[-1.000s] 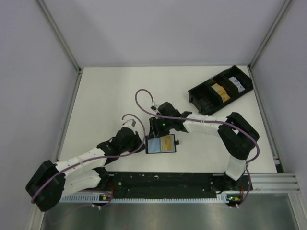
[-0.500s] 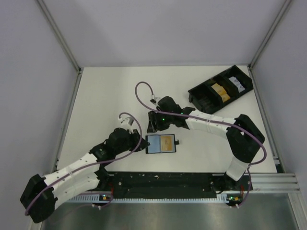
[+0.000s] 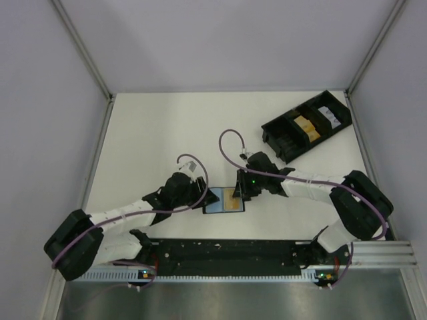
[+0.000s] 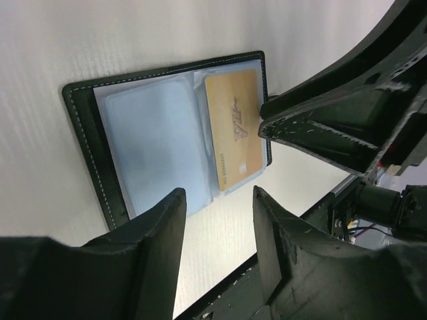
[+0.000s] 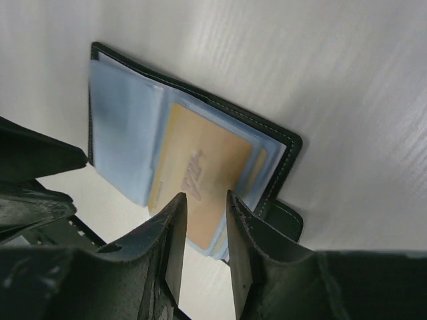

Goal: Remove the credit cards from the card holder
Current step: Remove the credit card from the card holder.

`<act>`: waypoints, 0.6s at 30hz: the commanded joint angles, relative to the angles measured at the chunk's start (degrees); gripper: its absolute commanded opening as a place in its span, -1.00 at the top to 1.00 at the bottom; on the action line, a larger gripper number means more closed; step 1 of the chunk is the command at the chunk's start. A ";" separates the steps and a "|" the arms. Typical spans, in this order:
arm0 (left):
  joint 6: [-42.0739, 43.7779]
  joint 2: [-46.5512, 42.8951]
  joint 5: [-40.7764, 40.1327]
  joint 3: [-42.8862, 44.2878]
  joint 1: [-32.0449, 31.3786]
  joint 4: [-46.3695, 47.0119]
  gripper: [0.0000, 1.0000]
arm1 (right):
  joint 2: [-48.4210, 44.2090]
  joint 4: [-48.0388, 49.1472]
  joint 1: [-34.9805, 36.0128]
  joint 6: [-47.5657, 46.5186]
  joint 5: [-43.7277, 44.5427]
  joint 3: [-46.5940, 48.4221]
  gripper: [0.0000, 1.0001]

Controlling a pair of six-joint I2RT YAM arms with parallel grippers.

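The card holder [image 3: 216,203] lies open and flat on the white table near the front edge, its blue-grey sleeves facing up. An orange-yellow credit card [image 3: 233,200] sits in its right half. In the left wrist view the holder [image 4: 143,143] and card [image 4: 233,130] lie just beyond my open, empty left gripper [image 4: 217,193]. In the right wrist view my right gripper [image 5: 204,195] is open with a narrow gap, hovering just over the card [image 5: 200,170]. The holder's black tab [image 5: 285,219] sticks out beside it. From above, the left gripper [image 3: 205,197] is at the holder's left edge and the right gripper [image 3: 241,193] at its right edge.
A long black compartmented tray [image 3: 287,141] stands at the back right, holding an orange-yellow item and a white item. The black base rail [image 3: 227,250] runs along the front edge just below the holder. The two grippers are close together over the holder.
My right gripper has swung from behind the holder's left side to over its right half and the card. My left gripper has moved right to the holder's left edge. The holder has stayed put.
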 commanded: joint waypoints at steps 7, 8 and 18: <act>-0.56 9.31 1.60 6.64 -0.26 7.77 -0.05 | -3.09 7.30 -1.52 1.02 3.16 -4.55 0.49; -0.39 10.01 1.51 6.99 -0.26 7.69 -0.05 | -3.17 7.30 -1.61 0.94 3.25 -4.64 0.51; -0.39 15.81 2.04 8.49 -0.26 7.68 0.06 | -2.74 7.21 -1.79 0.49 3.78 -6.04 0.74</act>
